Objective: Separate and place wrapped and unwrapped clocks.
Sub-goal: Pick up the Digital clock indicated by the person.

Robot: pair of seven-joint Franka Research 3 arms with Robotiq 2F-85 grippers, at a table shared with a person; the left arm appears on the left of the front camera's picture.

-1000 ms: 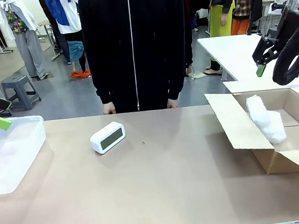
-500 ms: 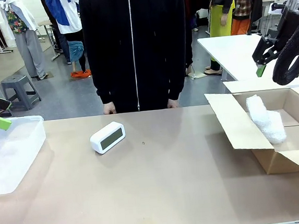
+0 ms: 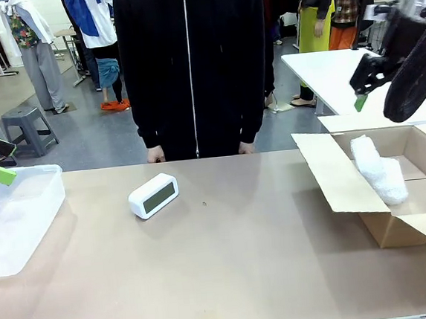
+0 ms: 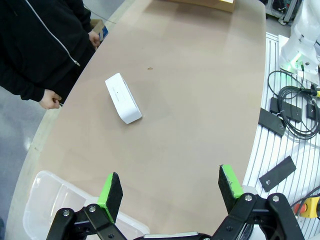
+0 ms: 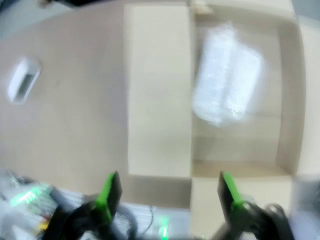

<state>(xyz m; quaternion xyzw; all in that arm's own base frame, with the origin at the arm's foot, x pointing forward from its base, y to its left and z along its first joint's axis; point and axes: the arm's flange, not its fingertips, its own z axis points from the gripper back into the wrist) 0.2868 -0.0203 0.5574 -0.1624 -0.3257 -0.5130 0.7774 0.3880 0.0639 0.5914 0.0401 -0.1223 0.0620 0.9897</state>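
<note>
Reach favours our left side: the bare clock (image 3: pixel 153 195) lies on the bench (image 3: pixel 244 261) left of centre, screen toward us, long axis slanting from near-left to far-right, nearer our left gripper (image 4: pixel 170 186) (jaws spread, nothing between them), which hangs above the clear tub (image 3: pixel 27 170). Our right gripper (image 5: pixel 167 192), likewise spread and empty, hovers above the cardboard box (image 3: pixel 333 171), where two wrapped bundles lie inside.

Bare clock (image 3: pixel 153 196): white, dark screen, on table (image 3: pixel 245 276), left of centre.
Wrapped clocks (image 3: pixel 378 169): bubble-wrapped, inside cardboard box (image 3: pixel 334 182).
</note>
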